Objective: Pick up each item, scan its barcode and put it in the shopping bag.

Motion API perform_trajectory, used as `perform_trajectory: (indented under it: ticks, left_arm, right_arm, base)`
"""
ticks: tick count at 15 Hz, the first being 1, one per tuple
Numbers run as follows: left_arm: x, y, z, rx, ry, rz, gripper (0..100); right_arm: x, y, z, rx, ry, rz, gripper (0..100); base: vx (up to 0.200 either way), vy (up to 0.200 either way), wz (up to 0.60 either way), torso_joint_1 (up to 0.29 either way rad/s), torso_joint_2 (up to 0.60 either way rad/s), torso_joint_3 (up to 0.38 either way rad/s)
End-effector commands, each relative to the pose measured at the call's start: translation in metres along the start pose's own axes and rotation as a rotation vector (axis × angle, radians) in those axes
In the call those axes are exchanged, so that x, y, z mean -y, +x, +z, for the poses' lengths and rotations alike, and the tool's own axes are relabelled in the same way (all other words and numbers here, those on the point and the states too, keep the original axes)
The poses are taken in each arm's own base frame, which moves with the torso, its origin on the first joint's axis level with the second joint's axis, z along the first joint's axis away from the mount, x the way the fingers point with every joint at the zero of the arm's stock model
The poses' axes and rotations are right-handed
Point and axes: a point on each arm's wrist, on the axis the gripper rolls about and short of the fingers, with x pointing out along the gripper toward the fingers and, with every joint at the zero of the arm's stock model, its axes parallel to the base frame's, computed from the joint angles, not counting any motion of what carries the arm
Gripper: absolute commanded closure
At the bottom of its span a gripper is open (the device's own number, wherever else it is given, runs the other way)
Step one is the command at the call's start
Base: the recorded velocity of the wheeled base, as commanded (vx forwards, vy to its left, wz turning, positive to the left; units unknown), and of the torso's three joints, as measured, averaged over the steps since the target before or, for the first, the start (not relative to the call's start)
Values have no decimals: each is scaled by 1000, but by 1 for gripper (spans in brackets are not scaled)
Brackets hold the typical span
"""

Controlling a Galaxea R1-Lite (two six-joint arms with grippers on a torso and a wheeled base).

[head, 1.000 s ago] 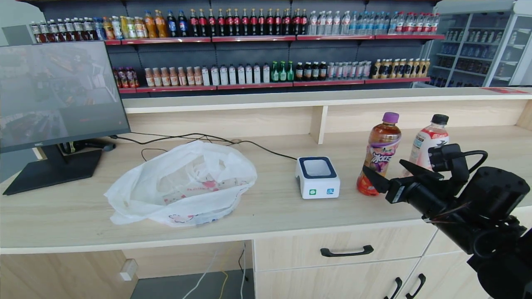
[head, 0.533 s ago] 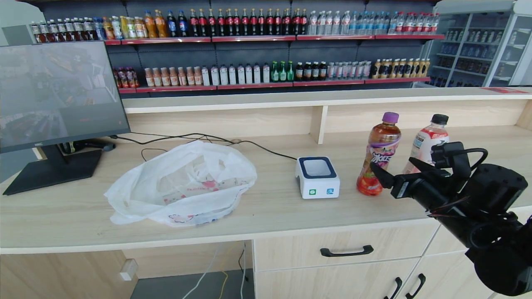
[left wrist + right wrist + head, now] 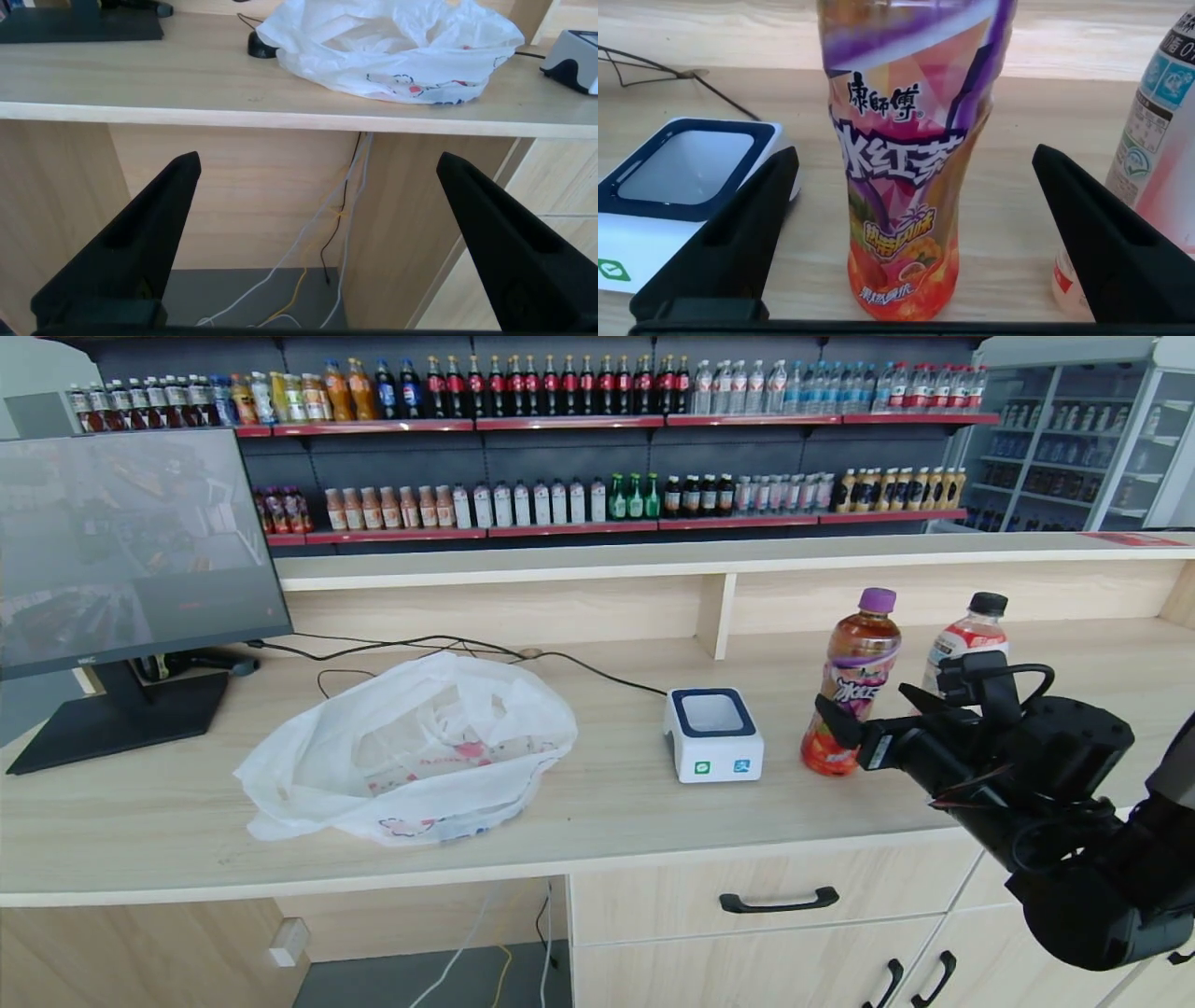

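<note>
An orange tea bottle with a purple cap stands upright on the counter, right of the white barcode scanner. A pink-and-white bottle with a black cap stands just right of it. My right gripper is open and level with the tea bottle's lower half. In the right wrist view the tea bottle stands between the fingers, just beyond them and untouched. The white shopping bag lies open on the counter's left half. My left gripper hangs open below the counter edge, in front of the bag.
A monitor on a black stand occupies the counter's far left, with cables trailing behind the bag. A raised wooden ledge runs along the back. Drawers with black handles sit under the counter. Stocked drink shelves fill the far wall.
My right gripper has moved level toward the tea bottle, so its fingers now flank the bottle's lower part. The bottles, scanner and bag have not moved.
</note>
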Motion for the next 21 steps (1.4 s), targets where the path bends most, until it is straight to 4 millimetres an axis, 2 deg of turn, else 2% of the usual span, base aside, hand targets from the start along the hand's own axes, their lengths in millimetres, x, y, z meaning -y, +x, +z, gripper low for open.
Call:
perform_trajectory:
  ticks: [1,8,12,15,18,19,21]
  left_arm:
    - [0,0,0,0,0,0,0]
    - [0,0,0,0,0,0,0]
    - [0,0,0,0,0,0,0]
    - [0,0,0,0,0,0,0]
    - [0,0,0,0,0,0,0]
    - [0,0,0,0,0,2,0]
    - [0,0,0,0,0,0,0]
  right_arm:
    - [0,9,-4,7,-1,-1,0]
    - [-3,33,-18,13,14,5,0]
    - [-3,44,-20,35,26,3,0]
    - [-9,44,-20,36,28,10,0]
    - [-7,45,-20,36,27,1,0]
    - [-7,45,-20,36,29,1,100]
    - [-7,45,-20,36,30,1,100]
  base:
    - [0,0,0,0,0,0]
    - [0,0,0,0,0,0]
    - [0,0,0,0,0,0]
    - [0,0,0,0,0,0]
    - [0,0,0,0,0,0]
    - [0,0,0,0,0,0]
    - [0,0,0,0,0,0]
